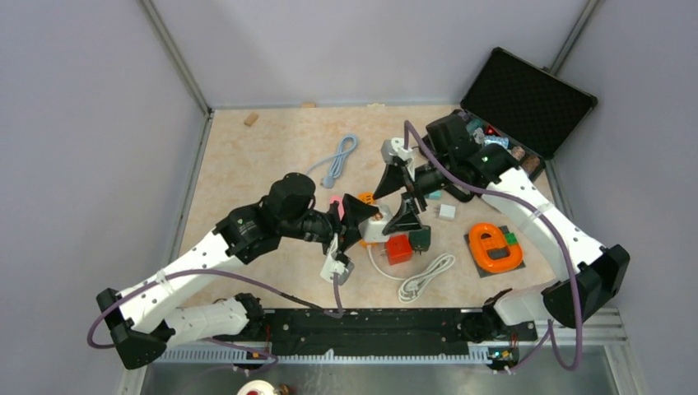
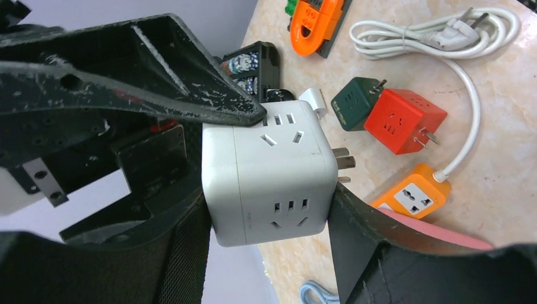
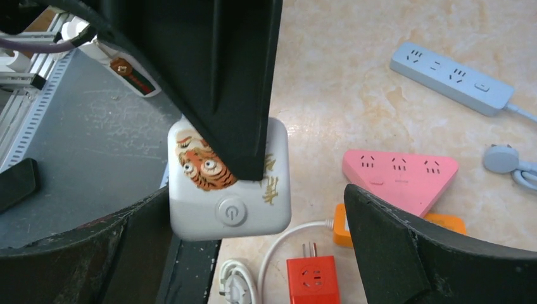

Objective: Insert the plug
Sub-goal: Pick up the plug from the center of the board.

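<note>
Prongs stay exposed since the left gripper (image 2: 269,212), half closed, clamps the white cube adapter (image 2: 272,158) by its sides. I'd guess it's headed for the orange socket (image 2: 411,196). The right gripper (image 3: 256,202) is spread wide and holding nothing.

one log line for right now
step: insertion not yet done | left gripper: shut on white cube adapter, prongs exposed | right gripper: open, close to adapter
</note>
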Controlling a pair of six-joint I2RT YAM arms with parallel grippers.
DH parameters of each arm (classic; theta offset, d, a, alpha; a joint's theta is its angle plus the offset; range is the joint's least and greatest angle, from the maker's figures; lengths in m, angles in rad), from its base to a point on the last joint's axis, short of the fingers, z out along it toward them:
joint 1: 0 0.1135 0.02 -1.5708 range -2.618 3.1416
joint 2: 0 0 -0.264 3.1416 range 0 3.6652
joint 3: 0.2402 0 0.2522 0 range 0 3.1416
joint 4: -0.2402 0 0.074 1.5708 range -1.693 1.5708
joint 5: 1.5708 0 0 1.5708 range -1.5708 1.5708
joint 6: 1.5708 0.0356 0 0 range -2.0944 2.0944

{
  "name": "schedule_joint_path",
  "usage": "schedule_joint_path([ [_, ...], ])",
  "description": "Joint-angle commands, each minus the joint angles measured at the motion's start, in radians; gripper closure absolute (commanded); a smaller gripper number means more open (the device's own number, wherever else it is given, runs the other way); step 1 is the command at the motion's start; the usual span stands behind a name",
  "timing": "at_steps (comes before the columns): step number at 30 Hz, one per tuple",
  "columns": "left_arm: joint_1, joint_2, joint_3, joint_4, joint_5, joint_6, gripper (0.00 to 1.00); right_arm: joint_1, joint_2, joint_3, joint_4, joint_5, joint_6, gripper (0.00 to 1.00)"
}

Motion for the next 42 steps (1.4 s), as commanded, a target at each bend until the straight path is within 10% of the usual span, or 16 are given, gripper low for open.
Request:
schedule_joint_path([
  [1,-0.022,0.02,0.062,-0.067,-0.02,0.107,1.0,0.033,0.02,0.075,-0.038,0.004,-0.053,0.01],
  [19,-0.045,0.007,0.028,-0.028,-0.095,0.113,1.0,0.13,0.092,0.076,-0.052,0.028,-0.038,0.37],
  [24,-0.044,-0.001,0.003,0.031,-0.115,0.067,0.99,0.132,0.099,0.077,-0.055,0.07,-0.042,1.0],
  [27,-0.045,0.003,0.001,0.075,-0.13,-0.022,0.59,0.133,0.092,0.068,-0.031,0.123,-0.022,1.0],
  [28,-0.044,0.0,-0.008,0.109,-0.133,-0.065,0.07,0.132,0.087,0.058,-0.014,0.155,-0.006,1.0],
  [35,-0.044,-0.054,-0.129,0.467,-0.273,-0.604,0.01,0.132,0.008,-0.034,0.126,0.433,0.099,1.0],
  [42,-0.044,-0.018,-0.111,0.528,-0.695,-1.309,0.01,0.13,-0.042,-0.127,0.202,0.579,0.158,1.0],
])
